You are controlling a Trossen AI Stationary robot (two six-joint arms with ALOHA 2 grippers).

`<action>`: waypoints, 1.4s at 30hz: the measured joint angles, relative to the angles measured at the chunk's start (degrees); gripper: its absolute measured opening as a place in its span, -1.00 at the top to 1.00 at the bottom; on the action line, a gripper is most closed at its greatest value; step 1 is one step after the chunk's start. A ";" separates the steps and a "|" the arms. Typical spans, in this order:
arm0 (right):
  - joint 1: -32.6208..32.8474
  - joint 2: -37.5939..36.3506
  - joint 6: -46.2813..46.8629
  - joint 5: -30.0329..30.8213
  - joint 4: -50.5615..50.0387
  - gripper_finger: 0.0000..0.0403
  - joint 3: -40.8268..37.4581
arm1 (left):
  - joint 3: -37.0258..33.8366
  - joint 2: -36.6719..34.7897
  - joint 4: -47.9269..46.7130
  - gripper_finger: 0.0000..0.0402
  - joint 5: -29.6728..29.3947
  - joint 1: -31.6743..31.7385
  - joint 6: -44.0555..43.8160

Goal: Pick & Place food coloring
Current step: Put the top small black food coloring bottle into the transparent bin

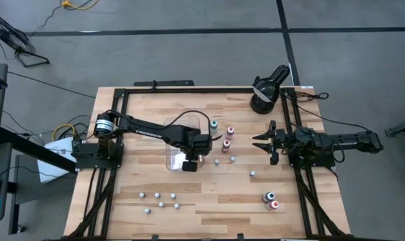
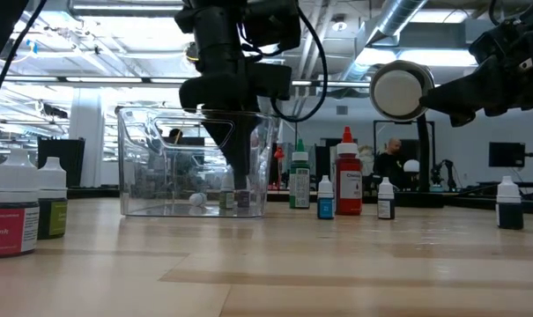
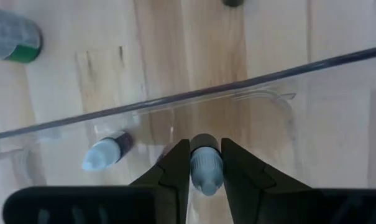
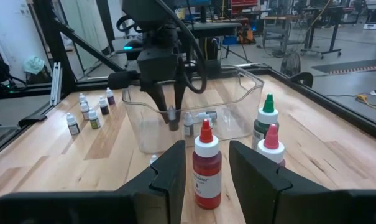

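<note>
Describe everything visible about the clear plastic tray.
The clear plastic tray is a transparent, open-topped rectangular bin with rounded corners, standing upright on the wooden table left of centre. The left pincer reaches down into it, shut on a small bottle. Another tiny bottle lies on its floor.

A robotics lab — exposed ceiling ducts (image 2: 398, 22), rolling workbenches (image 4: 312, 28), and a framed wooden table (image 1: 209, 201) on concrete.

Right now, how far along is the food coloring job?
Done: at least two small bottles are already inside the clear tray. In hand: the left gripper, lowered into the tray, has its jaws shut on another bottle. Left: many bottles still stand on the table, including a red-capped bottle before the waiting right gripper, whose jaws are open.
</note>
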 joint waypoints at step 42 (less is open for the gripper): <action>0.00 0.00 -0.01 0.00 0.00 0.44 -0.01 | -0.01 0.00 0.28 0.66 1.88 0.00 2.85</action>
